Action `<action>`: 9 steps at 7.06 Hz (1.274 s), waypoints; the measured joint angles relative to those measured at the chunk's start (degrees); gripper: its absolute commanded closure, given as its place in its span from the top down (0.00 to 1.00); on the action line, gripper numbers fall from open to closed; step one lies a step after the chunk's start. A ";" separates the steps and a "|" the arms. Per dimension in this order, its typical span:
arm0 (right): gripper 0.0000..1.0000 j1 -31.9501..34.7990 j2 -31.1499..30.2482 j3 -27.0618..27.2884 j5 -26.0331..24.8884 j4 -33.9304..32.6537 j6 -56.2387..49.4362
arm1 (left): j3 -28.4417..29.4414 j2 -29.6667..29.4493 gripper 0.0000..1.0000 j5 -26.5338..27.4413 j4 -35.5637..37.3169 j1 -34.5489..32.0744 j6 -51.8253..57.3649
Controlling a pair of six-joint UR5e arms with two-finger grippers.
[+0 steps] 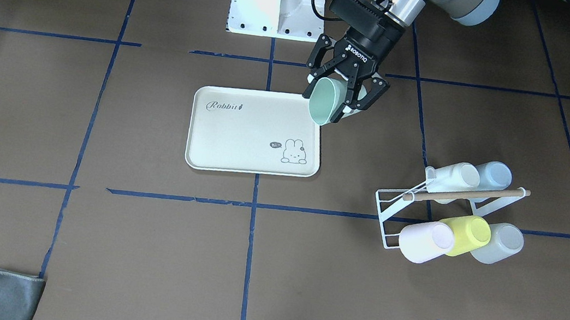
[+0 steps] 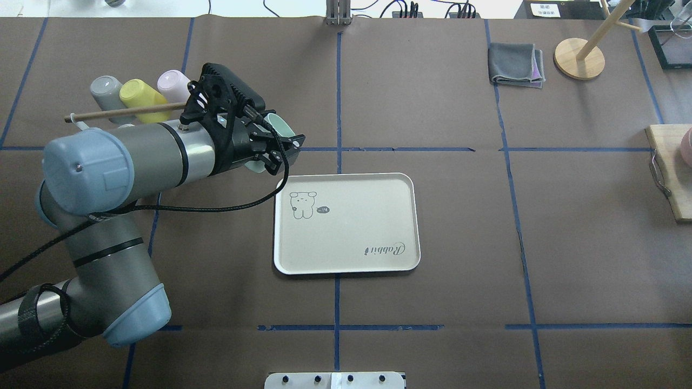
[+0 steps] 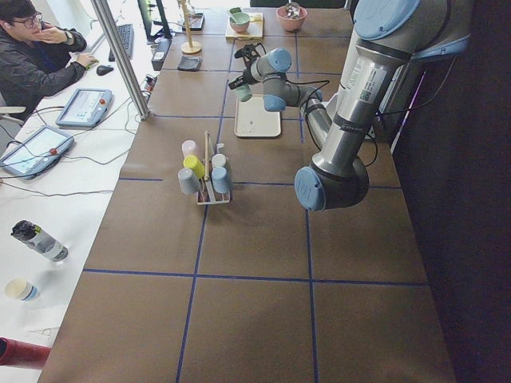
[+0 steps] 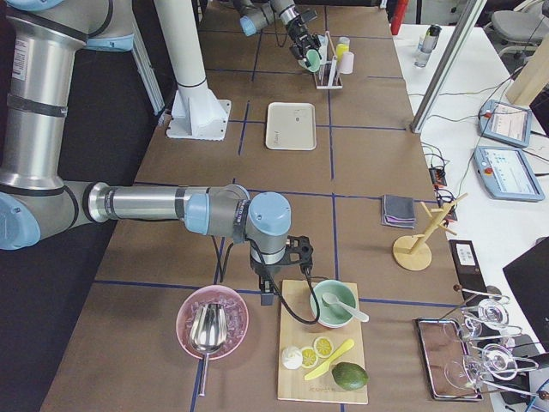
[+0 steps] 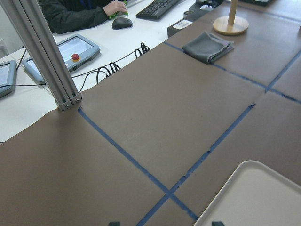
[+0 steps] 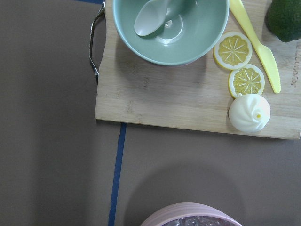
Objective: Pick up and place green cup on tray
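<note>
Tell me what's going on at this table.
The left gripper holds the green cup, tipped on its side, in the air by a corner of the tray. Nothing lies on the tray yet. The other cups sit on the rack. The right arm hangs over the cutting board.

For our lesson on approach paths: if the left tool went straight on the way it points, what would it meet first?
The left tool, shut on the pale mint-green plastic cup, likely meets the brown paper table cover beside the cream rectangular plastic tray; depth unclear.
</note>
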 measured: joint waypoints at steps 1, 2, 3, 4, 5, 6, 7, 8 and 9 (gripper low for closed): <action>1.00 0.00 0.00 0.04 0.00 -0.01 0.00 | 3.41 -0.18 0.68 2.13 -7.82 0.35 -2.96; 1.00 0.00 0.00 0.07 0.00 -0.02 0.00 | 6.59 -0.63 0.66 7.20 -14.91 2.12 -5.39; 1.00 0.00 0.00 0.10 0.00 -0.02 0.00 | 8.97 -1.25 0.66 12.91 -20.41 4.89 -6.60; 1.00 0.00 -0.02 0.14 0.00 -0.02 0.00 | 11.17 -2.25 0.65 18.34 -24.92 7.55 -7.09; 1.00 0.00 -0.03 0.15 0.00 -0.02 0.00 | 13.94 -3.69 0.65 22.52 -28.73 9.49 -7.26; 1.00 0.00 -0.04 0.16 0.00 -0.02 0.02 | 17.75 -5.49 0.65 25.93 -32.58 10.89 -7.30; 1.00 0.00 -0.07 0.16 0.00 -0.02 0.06 | 21.57 -6.92 0.65 28.25 -35.54 11.83 -7.32; 1.00 0.00 -0.08 0.16 0.00 -0.02 0.08 | 24.73 -7.83 0.63 29.47 -36.99 12.48 -7.33; 1.00 0.00 -0.08 0.15 0.00 -0.02 0.09 | 27.05 -8.43 0.63 29.93 -37.48 13.13 -7.33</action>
